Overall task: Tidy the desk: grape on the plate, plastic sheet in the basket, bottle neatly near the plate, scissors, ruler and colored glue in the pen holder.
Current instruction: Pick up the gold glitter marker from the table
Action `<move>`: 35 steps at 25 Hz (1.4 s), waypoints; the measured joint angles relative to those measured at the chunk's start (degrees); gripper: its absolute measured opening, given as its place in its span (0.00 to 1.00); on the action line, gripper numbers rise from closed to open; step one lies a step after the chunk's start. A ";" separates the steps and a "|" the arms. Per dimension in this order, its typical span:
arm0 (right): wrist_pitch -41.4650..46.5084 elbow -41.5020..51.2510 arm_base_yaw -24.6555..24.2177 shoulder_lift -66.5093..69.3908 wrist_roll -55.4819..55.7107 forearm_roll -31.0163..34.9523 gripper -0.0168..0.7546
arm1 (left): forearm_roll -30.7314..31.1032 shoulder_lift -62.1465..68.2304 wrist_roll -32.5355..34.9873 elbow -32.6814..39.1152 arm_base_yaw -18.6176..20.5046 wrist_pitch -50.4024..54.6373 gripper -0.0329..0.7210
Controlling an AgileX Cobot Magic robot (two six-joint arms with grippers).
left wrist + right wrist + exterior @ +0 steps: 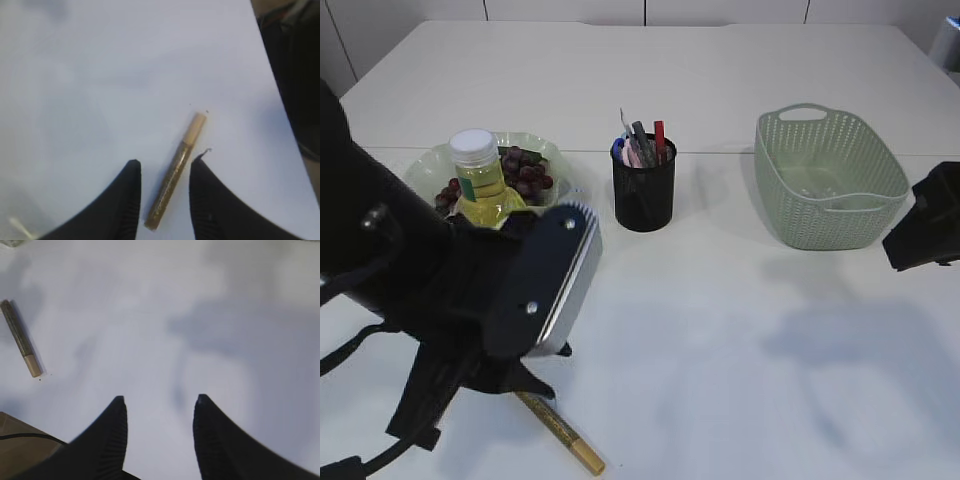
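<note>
A gold glitter colored glue [176,172] lies flat on the white desk, seen also near the front edge [562,432] and in the right wrist view [21,338]. My left gripper [165,162] is open and hovers well above the tube. My right gripper [160,398] hangs open over bare desk, holding nothing. The bottle [480,180], yellow with a white cap, stands upright at the plate [425,168], which holds the grape [525,172]. The black pen holder [643,195] has several items standing in it; scissors and ruler are not distinguishable. The plastic sheet is hidden.
A green basket [830,185] stands at the right, with my right arm [928,228] just beside it. My left arm [520,290] fills the front left and hides the desk beneath it. A desk seam runs across behind the pen holder.
</note>
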 joint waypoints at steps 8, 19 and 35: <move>0.00 0.00 0.00 0.00 0.00 0.97 0.48 | 13.90 6.73 6.84 0.00 0.00 0.32 0.40; 0.10 0.00 0.00 0.00 0.00 2.02 0.48 | 15.78 13.73 8.50 -0.13 0.00 -5.21 0.62; 0.10 0.00 0.13 0.00 0.00 2.11 0.48 | 15.82 19.41 12.94 -0.44 0.00 -7.97 0.58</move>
